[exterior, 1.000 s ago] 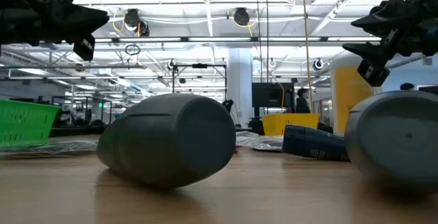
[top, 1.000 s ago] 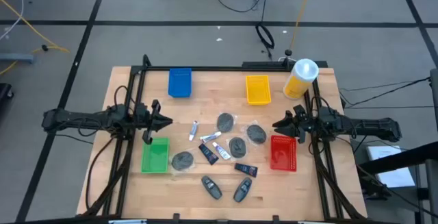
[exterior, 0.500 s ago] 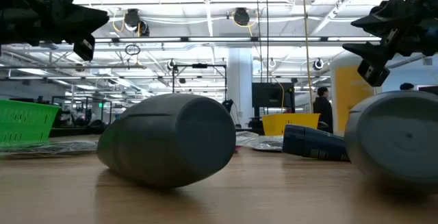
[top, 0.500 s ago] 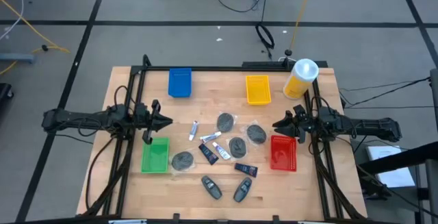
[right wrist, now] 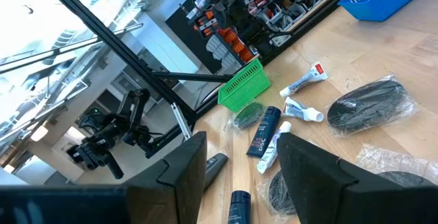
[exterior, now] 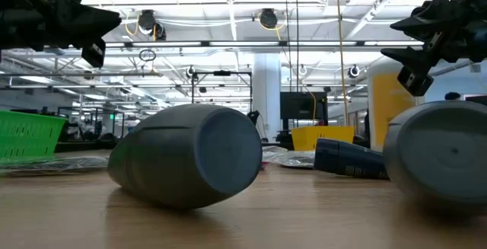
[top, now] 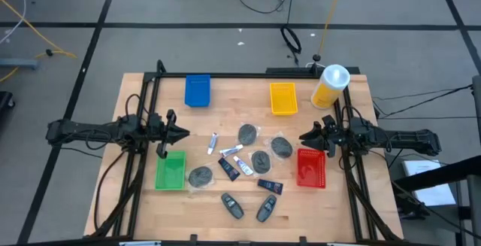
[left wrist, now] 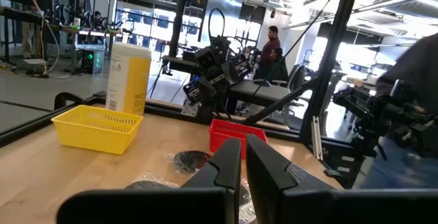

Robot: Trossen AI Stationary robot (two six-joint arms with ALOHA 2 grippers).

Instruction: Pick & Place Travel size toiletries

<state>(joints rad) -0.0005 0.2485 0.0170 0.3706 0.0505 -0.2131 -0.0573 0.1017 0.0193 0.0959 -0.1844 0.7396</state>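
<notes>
Basically nothing's done yet: all the toiletries lie loose mid-surface, all four trays look empty. Left pincer is pressed together, right pincer spread, both hovering at the sides holding nothing.

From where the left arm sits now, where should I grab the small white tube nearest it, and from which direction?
Come straight down on the small white tube with the left gripper and close across the middle of its narrow body. It lies flat on the bare table, slightly apart from the other toiletries, running roughly front to back, so the fingers should probably pinch its long sides from left and right. The right gripper waits above the red tray.
</notes>
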